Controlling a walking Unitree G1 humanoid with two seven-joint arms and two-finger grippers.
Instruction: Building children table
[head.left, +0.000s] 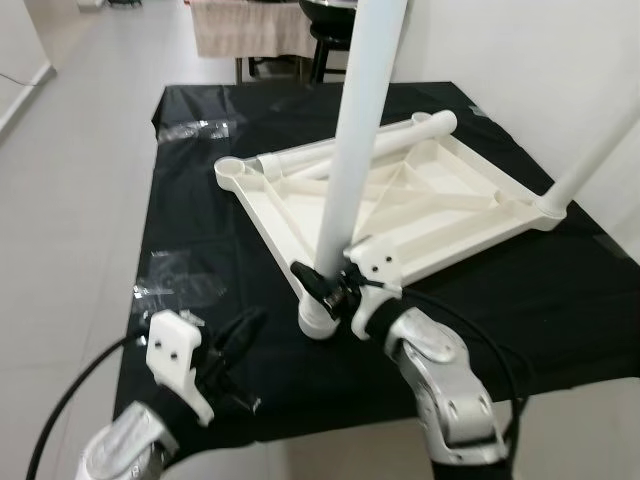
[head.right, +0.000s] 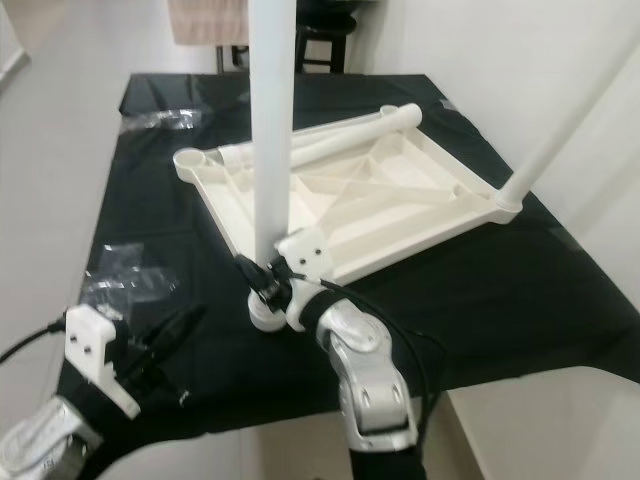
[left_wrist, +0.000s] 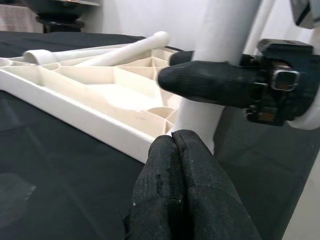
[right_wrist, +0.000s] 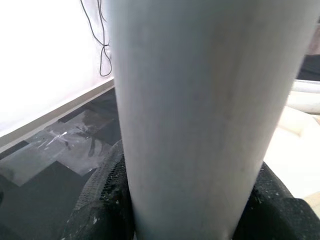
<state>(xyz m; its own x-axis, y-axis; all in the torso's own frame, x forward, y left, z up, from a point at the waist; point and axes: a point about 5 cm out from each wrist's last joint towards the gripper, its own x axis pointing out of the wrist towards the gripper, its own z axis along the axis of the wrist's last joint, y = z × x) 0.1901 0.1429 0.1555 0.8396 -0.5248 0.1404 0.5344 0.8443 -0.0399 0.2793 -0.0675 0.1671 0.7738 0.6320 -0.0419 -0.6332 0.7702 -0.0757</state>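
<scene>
The white plastic children's tabletop (head.left: 400, 200) lies upside down, ribbed underside up, on my worktop covered in black sheeting (head.left: 200, 230). My right claw (head.left: 335, 285) is clenched around the long white round table leg (head.left: 350, 160) low down, just above the near corner socket (head.left: 318, 322), and the leg stands almost upright in that socket. In the right wrist view the leg (right_wrist: 200, 110) sits between my two black fingers (right_wrist: 100, 205), so I judge the grip firm. I cannot tell whether the leg is fully seated or only resting in the socket.

A second white leg (head.left: 590, 150) already stands in the right corner of the tabletop. A third white leg (head.left: 400, 135) lies loose across the far edge of the tabletop, not yet fitted, and the round socket at the left corner (head.left: 228, 168) is bare. So I judge the build about half done: two legs up, at least one to go, then turning the table over.

My left claw (head.left: 240, 335) hovers low near the worktop's front edge, its fingers pressed together on nothing. Strips of clear tape lie on the sheeting to my left.
</scene>
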